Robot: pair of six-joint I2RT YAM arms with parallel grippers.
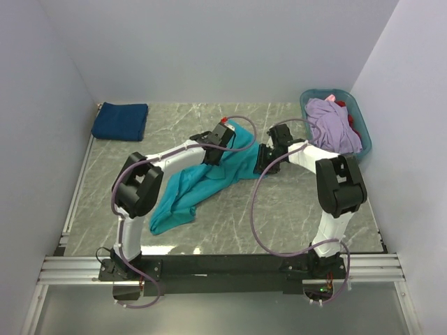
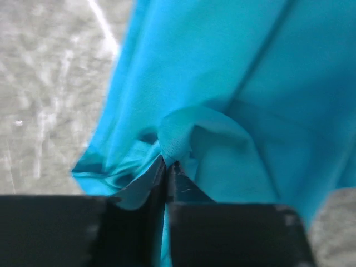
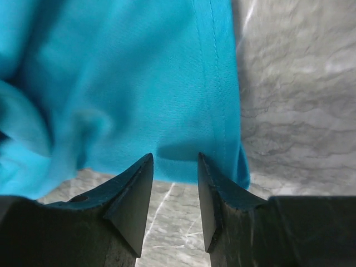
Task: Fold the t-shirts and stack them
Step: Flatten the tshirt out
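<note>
Since it lies rumpled from seven o'clock toward the middle of the worktop [image 1: 279, 223], the teal t-shirt [image 1: 188, 192] needs spreading first. The left hand [image 2: 167, 167] pinches a fold of it, likely to pull it flat. The right hand [image 3: 174, 158] stands half-wide at its hemmed edge, holding nothing. Farther off, a folded navy t-shirt [image 1: 120, 120] at eleven o'clock seemingly starts the stack, and a lavender t-shirt [image 1: 332, 125] waits in the basket [image 1: 328, 93] at one o'clock.

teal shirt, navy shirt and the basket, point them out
teal t-shirt [image 1: 195, 188], top view, crumpled middle of the cloth
navy t-shirt [image 1: 120, 120], top view, centre of the folded cloth
laundry basket [image 1: 328, 92], top view, far rim
</note>
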